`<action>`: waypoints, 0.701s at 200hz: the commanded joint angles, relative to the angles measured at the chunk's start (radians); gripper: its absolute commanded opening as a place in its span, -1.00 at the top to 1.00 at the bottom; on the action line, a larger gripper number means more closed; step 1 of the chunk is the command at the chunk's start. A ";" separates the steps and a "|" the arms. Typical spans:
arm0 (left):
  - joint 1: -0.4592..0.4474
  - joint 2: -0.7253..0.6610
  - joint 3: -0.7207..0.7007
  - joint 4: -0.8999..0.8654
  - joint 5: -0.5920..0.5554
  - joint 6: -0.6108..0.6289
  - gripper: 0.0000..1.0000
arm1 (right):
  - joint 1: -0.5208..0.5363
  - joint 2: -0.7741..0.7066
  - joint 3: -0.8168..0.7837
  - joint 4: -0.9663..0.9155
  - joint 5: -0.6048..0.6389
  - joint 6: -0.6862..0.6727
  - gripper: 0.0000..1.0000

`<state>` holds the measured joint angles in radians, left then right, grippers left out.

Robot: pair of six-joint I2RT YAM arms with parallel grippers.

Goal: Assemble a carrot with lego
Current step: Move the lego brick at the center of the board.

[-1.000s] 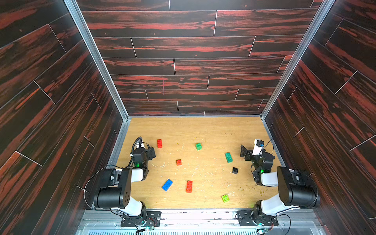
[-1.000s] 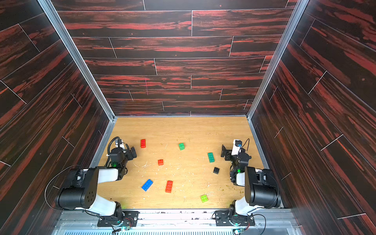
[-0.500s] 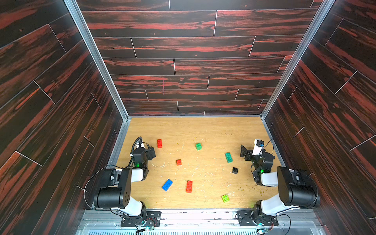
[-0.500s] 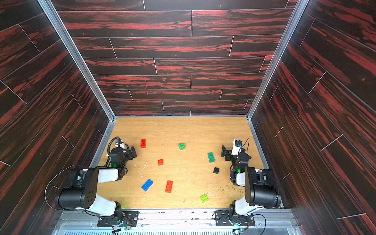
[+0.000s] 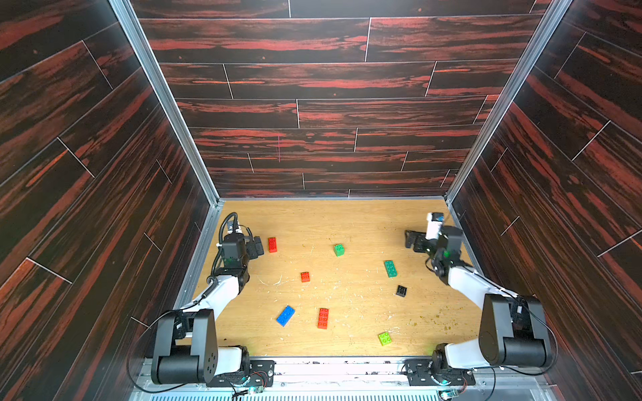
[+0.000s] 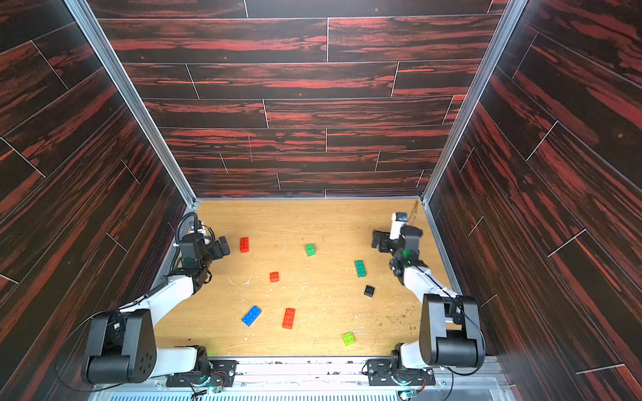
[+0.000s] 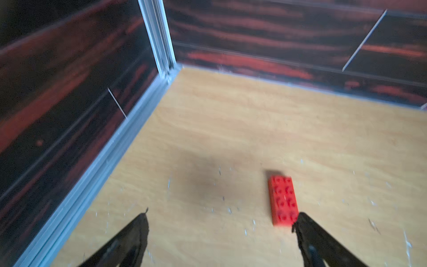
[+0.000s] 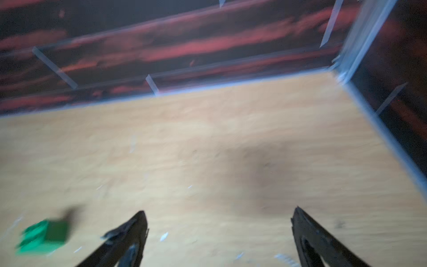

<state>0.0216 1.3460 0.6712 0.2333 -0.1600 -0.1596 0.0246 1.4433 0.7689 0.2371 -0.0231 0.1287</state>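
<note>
The left gripper and right gripper stand spread and empty, while the lego bricks lie unjoined and scattered on the table, judged light, rigid and slick, best pinched across their flat long sides.

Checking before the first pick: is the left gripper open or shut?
Open. The left gripper shows both fingers spread wide with only bare table between them; the red brick lies just by one fingertip, ungripped.
</note>
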 commanded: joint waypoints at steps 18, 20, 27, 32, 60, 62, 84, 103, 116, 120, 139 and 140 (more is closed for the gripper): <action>-0.050 -0.051 0.056 -0.286 0.052 -0.077 -0.96 | 0.026 0.024 0.056 -0.418 -0.154 0.093 -0.79; -0.052 -0.051 0.058 -0.292 0.056 -0.079 -0.96 | 0.028 0.026 0.056 -0.422 -0.161 0.095 -0.78; -0.060 -0.054 0.062 -0.313 0.069 -0.083 -0.96 | 0.033 0.037 0.063 -0.442 -0.182 0.097 -0.76; -0.066 -0.054 0.065 -0.326 0.075 -0.086 -0.96 | 0.037 0.045 0.067 -0.452 -0.193 0.094 -0.76; -0.086 -0.061 0.062 -0.351 0.104 -0.107 -0.95 | 0.101 0.105 0.104 -0.490 -0.202 0.062 -0.74; -0.087 -0.061 0.061 -0.353 0.105 -0.107 -0.95 | 0.107 0.112 0.109 -0.492 -0.202 0.059 -0.74; -0.094 -0.058 0.066 -0.356 0.117 -0.107 -0.95 | 0.168 0.173 0.156 -0.528 -0.155 0.043 -0.74; -0.094 -0.053 0.075 -0.360 0.128 -0.109 -0.95 | 0.193 0.218 0.187 -0.559 -0.090 0.048 -0.73; -0.095 -0.049 0.079 -0.362 0.138 -0.112 -0.95 | 0.204 0.242 0.205 -0.579 -0.045 0.042 -0.71; -0.095 -0.048 0.079 -0.362 0.140 -0.113 -0.95 | 0.207 0.249 0.208 -0.586 -0.032 0.041 -0.70; -0.097 -0.048 0.075 -0.358 0.146 -0.118 -0.95 | 0.212 0.261 0.216 -0.611 0.021 0.041 -0.67; -0.097 -0.048 0.074 -0.358 0.147 -0.118 -0.95 | 0.212 0.260 0.216 -0.612 0.023 0.042 -0.67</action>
<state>-0.0689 1.3128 0.7189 -0.1059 -0.0322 -0.2562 0.2298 1.6665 0.9649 -0.3008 -0.0925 0.1791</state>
